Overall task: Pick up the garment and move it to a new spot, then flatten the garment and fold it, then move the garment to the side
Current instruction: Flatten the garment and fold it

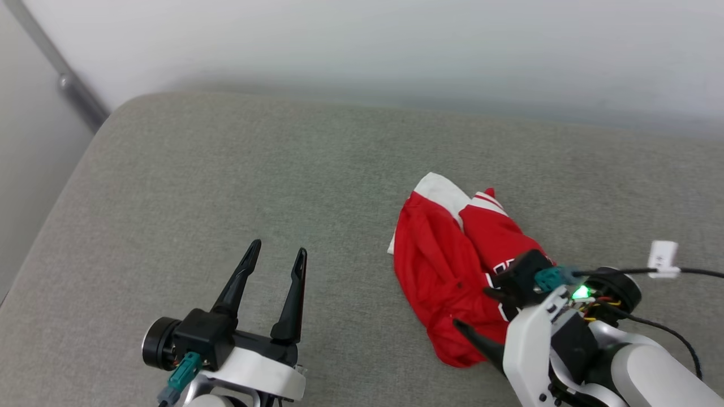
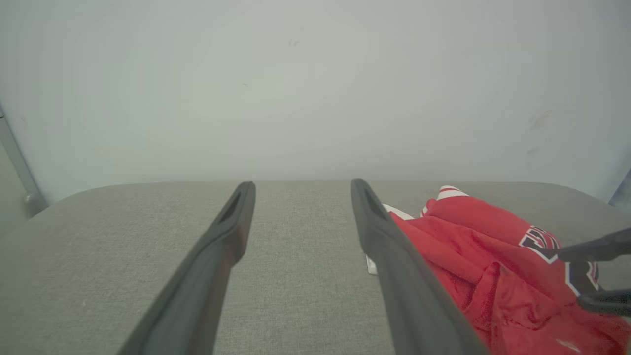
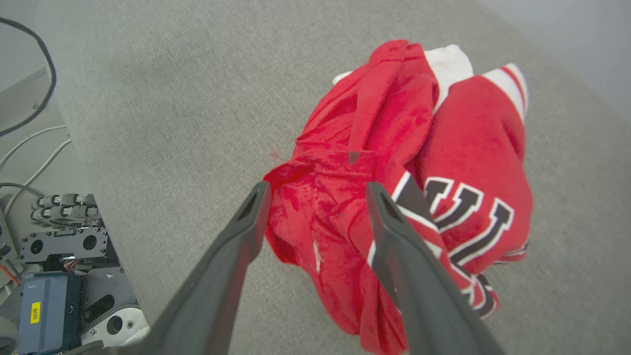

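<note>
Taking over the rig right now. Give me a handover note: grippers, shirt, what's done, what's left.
Left gripper: jaws open, empty, over the bare grey pad, to the left of the shirt.
Right gripper: jaws open, poised over the near edge of the shirt, not closed on it. I cannot tell if it is touching.
Shirt: a crumpled red heap on the right part of the pad, with lettering partly showing and one white sleeve sticking out at the far side.
Done: nothing evident. The shirt is neither flattened nor folded.
Left: grasp the shirt, move it, flatten it, fold it and set it aside.
</note>
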